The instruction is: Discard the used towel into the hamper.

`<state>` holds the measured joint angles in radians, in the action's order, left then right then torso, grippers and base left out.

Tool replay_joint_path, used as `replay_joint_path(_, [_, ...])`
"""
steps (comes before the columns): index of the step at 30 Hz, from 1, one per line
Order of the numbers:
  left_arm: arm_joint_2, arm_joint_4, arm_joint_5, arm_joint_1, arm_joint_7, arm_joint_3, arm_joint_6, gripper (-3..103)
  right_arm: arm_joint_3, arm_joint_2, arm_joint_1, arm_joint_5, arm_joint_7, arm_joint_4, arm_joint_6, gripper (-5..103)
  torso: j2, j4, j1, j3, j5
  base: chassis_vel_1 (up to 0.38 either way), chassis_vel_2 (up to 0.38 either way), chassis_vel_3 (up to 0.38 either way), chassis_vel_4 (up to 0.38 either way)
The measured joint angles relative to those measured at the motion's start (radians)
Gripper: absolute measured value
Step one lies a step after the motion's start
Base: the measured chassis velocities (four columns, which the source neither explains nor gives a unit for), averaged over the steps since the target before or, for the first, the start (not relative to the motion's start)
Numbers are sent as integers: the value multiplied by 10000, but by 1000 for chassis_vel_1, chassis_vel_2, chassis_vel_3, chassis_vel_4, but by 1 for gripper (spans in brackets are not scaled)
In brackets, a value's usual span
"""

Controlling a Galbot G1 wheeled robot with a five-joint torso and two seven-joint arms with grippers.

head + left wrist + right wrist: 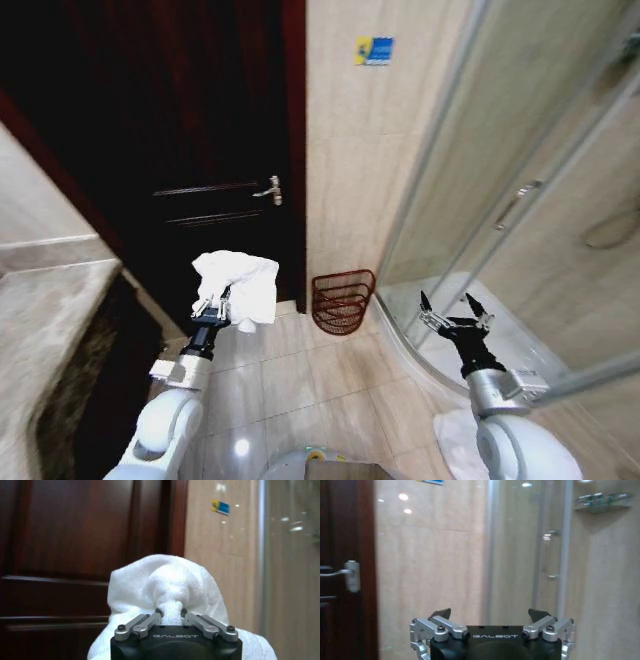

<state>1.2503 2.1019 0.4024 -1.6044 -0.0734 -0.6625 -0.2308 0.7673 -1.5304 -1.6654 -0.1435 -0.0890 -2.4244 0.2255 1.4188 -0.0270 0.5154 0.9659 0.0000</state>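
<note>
Left of hamper, well apart: left hand pinching towel by a bunched fold, raised clear of floor for carrying. Right of hamper, right hand spread, idle.

dark wood door | beige tiled wall | glass shower enclosure

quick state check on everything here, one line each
towel: held up off the floor, bunched in the left tool
left tool: shut on the towel
right tool: open, empty, by the shower
hamper: upright on the floor against the wall, nothing seen inside
door: closed
shower door: looks open
</note>
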Motion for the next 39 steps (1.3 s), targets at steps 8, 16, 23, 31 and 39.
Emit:
replay_joint_path(8, [85, -303, -1, 122, -245, 4, -57, 10, 6, -6, -13, 39, 192, 6, 0, 100, 0, -4, 0, 0, -1, -128, -125, -118, -125])
replay_joint_path(16, [213, -361, -8, 129, -267, 4, -196, 10, 3, 5, -12, 1, 205, 27, -46, 100, 0, 2, 0, 0, 0, -36, -40, -36, -57])
replay_joint_path(23, [239, -437, -44, 109, -366, -3, -339, 10, -7, -5, -29, -9, 160, 101, -177, 100, 0, -1, 0, 0, 0, 0, 0, 0, 0])
replay_joint_path(31, [251, -464, -61, 120, -388, -12, -373, 10, 8, 11, 3, -33, 121, 190, -275, 100, 0, -1, 0, 0, 0, 0, 0, 0, 0])
replay_joint_path(39, [248, -477, -81, 150, -402, -7, -373, 10, 6, 35, 37, -40, 99, 221, -291, 100, 0, -1, 0, 0, 0, 0, 0, 0, 0])
